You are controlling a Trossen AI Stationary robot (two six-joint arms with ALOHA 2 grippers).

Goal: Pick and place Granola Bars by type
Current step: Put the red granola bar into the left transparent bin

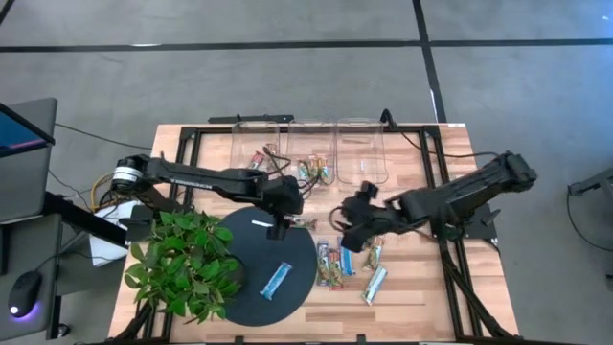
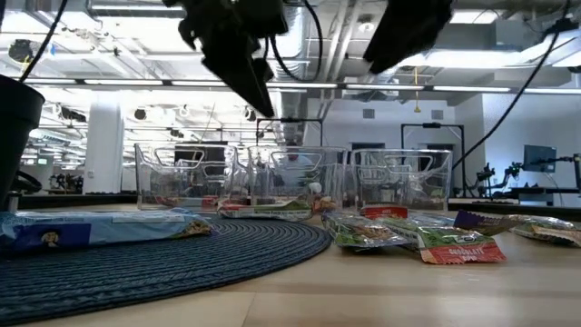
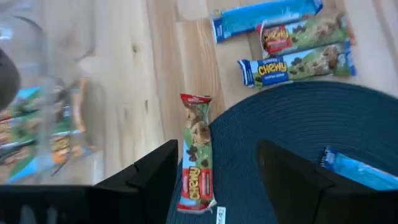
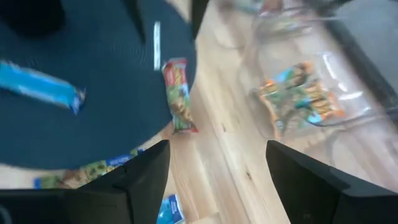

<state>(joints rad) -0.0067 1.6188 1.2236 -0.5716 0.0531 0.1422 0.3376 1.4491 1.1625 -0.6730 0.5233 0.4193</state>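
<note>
Two dark pincers hovered with fingers apart and empty over the wooden surface [image 1: 192,144], above its middle.
The left pincer [image 3: 214,180] hung over a red-and-green wrapped granola bar [image 3: 198,152] lying across the edge of the round dark blue woven mat [image 1: 244,264]; the right pincer [image 4: 217,180] stood near it, toward the surface's right side. A bright blue wrapped bar [image 1: 277,280] lay on the mat, and several blue and green wrapped bars [image 1: 347,264] lay clustered just off the mat toward the near edge. More bars sat inside the clear plastic bins [image 1: 311,153] along the far edge.
</note>
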